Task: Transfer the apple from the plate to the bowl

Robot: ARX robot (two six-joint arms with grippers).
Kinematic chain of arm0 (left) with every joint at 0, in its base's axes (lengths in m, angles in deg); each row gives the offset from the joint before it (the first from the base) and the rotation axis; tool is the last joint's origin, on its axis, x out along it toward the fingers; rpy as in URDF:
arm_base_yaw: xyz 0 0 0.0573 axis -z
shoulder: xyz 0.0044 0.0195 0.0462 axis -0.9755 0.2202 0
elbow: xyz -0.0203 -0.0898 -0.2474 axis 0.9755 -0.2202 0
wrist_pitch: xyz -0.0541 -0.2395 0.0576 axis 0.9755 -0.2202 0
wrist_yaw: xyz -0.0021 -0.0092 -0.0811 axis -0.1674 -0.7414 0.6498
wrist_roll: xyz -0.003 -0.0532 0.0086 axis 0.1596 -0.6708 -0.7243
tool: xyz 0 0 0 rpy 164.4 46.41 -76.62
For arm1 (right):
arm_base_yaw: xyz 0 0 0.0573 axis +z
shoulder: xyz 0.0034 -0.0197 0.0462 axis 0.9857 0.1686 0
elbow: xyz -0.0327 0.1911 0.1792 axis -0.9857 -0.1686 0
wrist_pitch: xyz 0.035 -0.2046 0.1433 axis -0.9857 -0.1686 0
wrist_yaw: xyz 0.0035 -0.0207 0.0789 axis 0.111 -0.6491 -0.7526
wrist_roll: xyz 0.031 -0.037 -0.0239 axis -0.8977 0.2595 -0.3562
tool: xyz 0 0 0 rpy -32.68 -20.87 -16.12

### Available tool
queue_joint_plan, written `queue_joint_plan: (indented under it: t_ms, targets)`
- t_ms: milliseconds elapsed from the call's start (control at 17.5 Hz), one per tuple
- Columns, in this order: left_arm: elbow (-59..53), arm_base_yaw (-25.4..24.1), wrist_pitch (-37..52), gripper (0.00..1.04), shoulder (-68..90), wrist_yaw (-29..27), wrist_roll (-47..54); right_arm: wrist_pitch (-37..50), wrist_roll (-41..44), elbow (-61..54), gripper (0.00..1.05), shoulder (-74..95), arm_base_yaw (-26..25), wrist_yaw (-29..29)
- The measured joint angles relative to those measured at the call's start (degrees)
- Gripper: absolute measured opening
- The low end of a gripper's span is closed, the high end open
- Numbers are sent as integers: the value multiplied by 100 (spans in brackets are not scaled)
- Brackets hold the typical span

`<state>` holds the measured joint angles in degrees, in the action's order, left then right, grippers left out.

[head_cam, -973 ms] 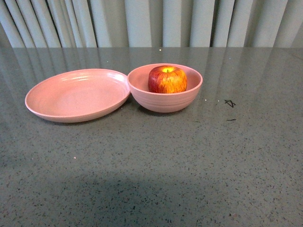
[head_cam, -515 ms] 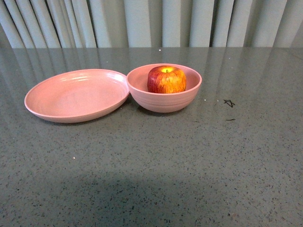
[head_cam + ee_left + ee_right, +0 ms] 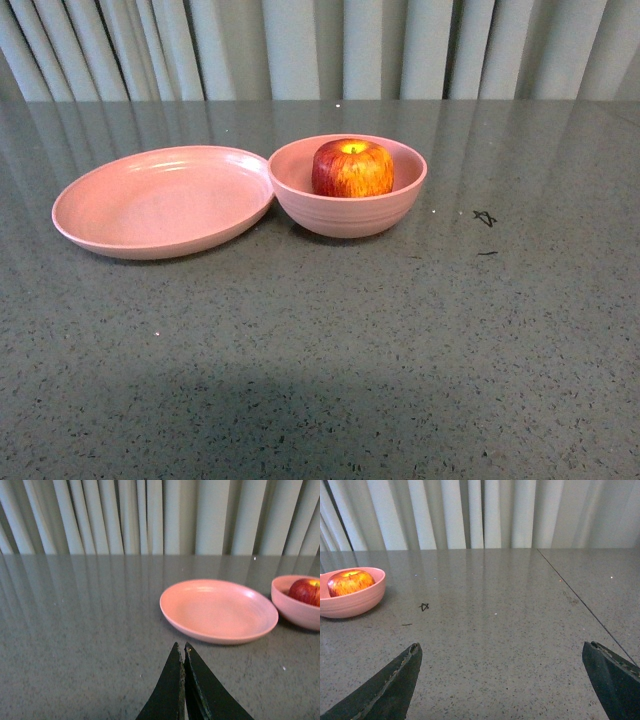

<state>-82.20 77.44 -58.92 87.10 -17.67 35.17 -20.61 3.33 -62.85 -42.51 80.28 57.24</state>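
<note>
Two grippers are sitting nearest the cameras, both pulled back over bare table (image 3: 330,380) and neither appearing in the front view. The left gripper (image 3: 183,652) is resting with its jaws pressed together, tips touching and holding nothing. The right gripper (image 3: 502,652) is standing with its jaws spread wide, likewise holding nothing. Across the last second the front view is showing almost no change: the dishes and fruit are keeping their places apart from a slight wobble of the picture, which suggests the transfer is finished and the arms are idling. Farther out, the plate (image 3: 110,235) is lying bare on the robot's left, its rim touching or nearly touching the bowl (image 3: 350,215). The apple (image 3: 352,168) is sitting upright inside the bowl, stem dimple upward, rising a little above the rim. The task is therefore appearing complete, with nothing left to carry. To the right of the bowl a small dark star-shaped mark (image 3: 485,217) and a short dark streak (image 3: 488,253) are showing on the tabletop; neither is obstructing anything. Farthest back, a pale pleated curtain (image 3: 320,50) is closing off the scene behind the table.
</note>
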Motion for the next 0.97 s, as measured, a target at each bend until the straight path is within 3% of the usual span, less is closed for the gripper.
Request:
queue_joint_plan:
  t_ms: [458,572,858,973]
  targets:
    - [-44,0,-741,1,-745,0,-2,0,0,0,98,0,0,2]
    - [-39,0,-1834,1,-1556,2,-2,-2,0,2,98,0,0,2]
    - [-42,0,-1770,1,-1703,-4,-2,4,0,0,98,0,0,2]
    - [-42,0,-1770,11,-1703,0,-2,2,0,0,98,0,0,2]
